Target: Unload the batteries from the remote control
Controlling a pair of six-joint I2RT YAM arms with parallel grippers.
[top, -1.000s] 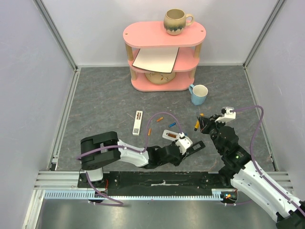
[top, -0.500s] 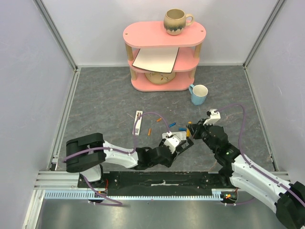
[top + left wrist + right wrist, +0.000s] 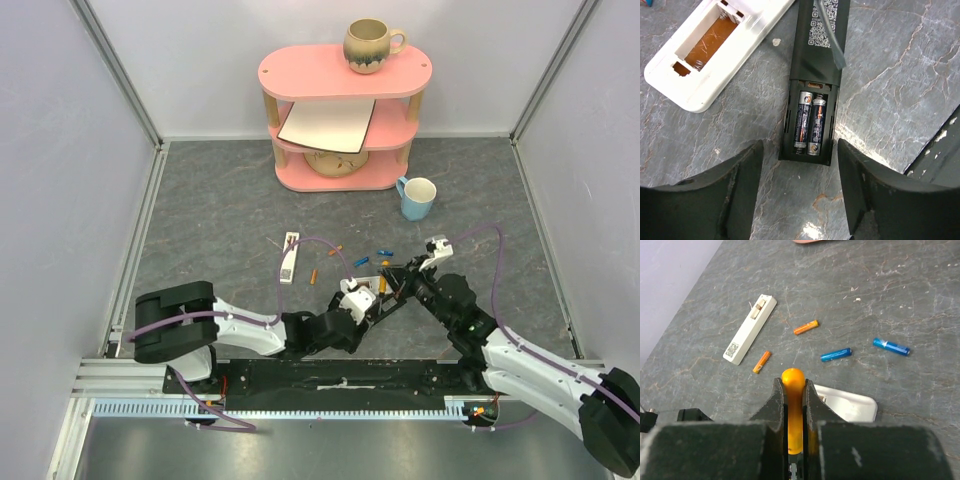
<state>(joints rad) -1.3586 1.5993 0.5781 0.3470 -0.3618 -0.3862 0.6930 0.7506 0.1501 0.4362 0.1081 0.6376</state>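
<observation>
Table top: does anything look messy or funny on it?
Yes. Two small orange cylindrical batteries and two blue batteries lie scattered loose on the grey table. The black plastic remote lies with its back open, two cells inside; the white remote beside it is empty.

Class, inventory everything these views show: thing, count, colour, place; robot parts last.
shelf unit: one, pink, table's far side
mug: one, brown, atop shelf unit
board: one, white, middle shelf
bowl: one, beige, bottom shelf
cup: one, light blue, right of shelf unit
loose batteries: four, two orange, two blue, on table
slim remote: one, white, left of loose batteries
black remote: one, black, before left gripper
open remote: one, white, beside black remote
loaded batteries: two, dark, inside black remote
screwdriver: one, orange handle, in right gripper
left gripper: one, black, open, at black remote's end
right gripper: one, black, shut on screwdriver
</observation>
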